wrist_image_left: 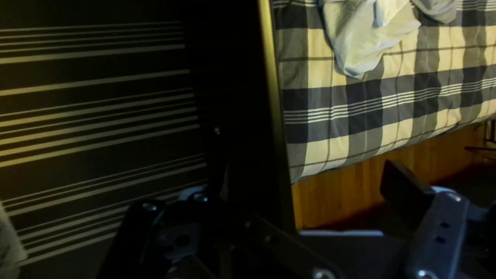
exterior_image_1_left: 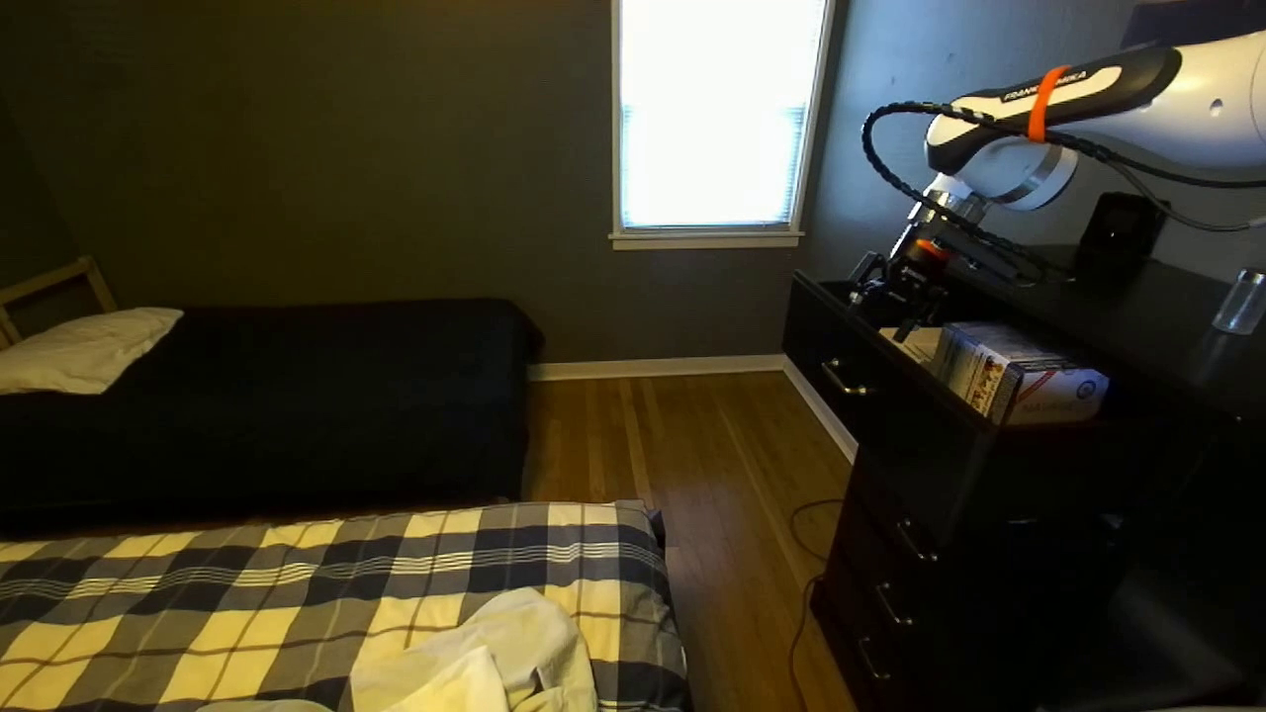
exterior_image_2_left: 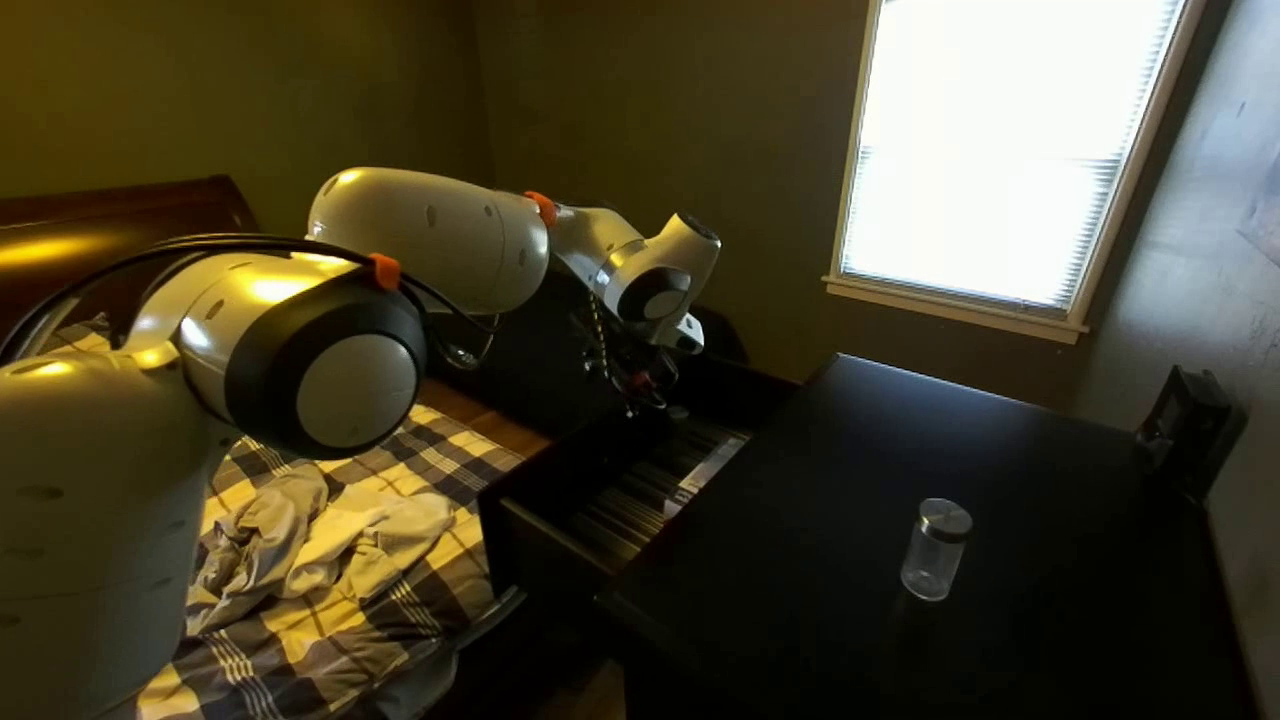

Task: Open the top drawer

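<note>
See the top drawer (exterior_image_1_left: 910, 425) facing the plaid bed (exterior_image_1_left: 326, 583), lengthwise across the spread of the unclenched gripper (wrist_image_left: 309, 179), partly masked behind it.

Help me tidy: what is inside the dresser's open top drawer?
The top drawer holds a row of slim cases, perhaps DVDs, and something pale, too unclear to name. What lies beneath is covered; in an exterior view the gripper hides more.

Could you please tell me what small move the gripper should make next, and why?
I would probably raise the gripper straight up: the top drawer already stands well out from the dresser, so opening looks done. The gripper is open, and in the wrist view its fingers appear to straddle the drawer's front rim, so moving sideways first might bump it.
</note>
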Robot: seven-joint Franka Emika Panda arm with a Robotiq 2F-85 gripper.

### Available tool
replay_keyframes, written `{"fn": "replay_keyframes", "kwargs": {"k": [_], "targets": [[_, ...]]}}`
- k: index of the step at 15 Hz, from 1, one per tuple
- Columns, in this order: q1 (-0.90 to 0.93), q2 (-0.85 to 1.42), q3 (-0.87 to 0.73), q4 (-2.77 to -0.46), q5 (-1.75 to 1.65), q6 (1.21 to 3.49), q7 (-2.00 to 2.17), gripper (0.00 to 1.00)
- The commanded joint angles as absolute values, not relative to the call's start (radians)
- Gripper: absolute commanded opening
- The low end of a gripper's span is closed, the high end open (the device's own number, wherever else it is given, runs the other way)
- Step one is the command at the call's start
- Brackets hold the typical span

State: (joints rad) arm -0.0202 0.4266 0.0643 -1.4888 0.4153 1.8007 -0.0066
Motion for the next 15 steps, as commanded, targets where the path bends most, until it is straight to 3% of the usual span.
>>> {"fn": "replay_keyframes", "kwargs": {"k": [1, 9, 11, 12, 15], "targets": [[-0.004, 0.348, 0.020, -1.512, 0.289, 1.812, 0.057, 1.00], [-0.002, 0.196, -0.041, -1.605, -0.106, 1.881, 0.027, 1.00], [-0.021, 0.161, -0.021, -1.669, -0.080, 2.007, -0.051, 1.00], [-0.020, 0.223, -0.028, -1.562, -0.071, 1.905, 0.000, 1.00], [-0.020, 0.195, -0.024, -1.615, -0.071, 1.977, -0.036, 1.00]]}}
